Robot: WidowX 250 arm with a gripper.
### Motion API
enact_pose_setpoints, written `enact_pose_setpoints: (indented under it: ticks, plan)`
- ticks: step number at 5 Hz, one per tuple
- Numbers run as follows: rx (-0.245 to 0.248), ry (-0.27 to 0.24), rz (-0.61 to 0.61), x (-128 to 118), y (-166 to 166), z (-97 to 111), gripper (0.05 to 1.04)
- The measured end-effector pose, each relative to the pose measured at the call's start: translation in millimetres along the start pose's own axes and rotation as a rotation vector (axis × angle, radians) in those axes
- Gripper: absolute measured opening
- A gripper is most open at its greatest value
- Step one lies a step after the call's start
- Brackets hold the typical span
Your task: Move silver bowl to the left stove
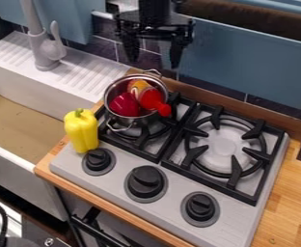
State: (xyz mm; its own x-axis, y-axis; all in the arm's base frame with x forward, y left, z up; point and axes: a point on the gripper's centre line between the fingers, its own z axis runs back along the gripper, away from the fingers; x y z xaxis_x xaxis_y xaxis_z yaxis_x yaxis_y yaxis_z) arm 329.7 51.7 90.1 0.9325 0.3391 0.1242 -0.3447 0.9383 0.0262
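From where I stand, the biggest thing is the stove (92, 185), its left burner (140, 141) partly hidden by the task's vessel. The black gripper (154, 59) hangs over the stove's back edge, its two fingers spread wide with nothing between them.

Next in size comes the silver bowl (120, 116) (more a little saucepan, if you ask me), at the rear left of the stove, over the back corner of the left burner. It looks like thin, stiff metal: light in itself, slick on its polished wall, unlikely to break. The load inside should make it heavier and could tip it. I'd pinch the rim on a free stretch of wall, one finger inside and one out, and keep it level.

The yellow pepper (81, 131) stands at the stove's left edge, near enough to be knocked. Smaller still, a red lump (124, 104) and a red piece (154, 100) crowd the vessel at the stove's rear left. Its wire handle (119, 130), facing the stove's front, looks too thin for a sure hold.
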Motion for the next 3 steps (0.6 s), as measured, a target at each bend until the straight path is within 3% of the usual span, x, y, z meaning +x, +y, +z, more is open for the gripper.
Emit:
enact_pose_setpoints:
  ticks: [3]
  plan:
    - [-0.049,0.065,-0.020,-6,-14,23,0.997]
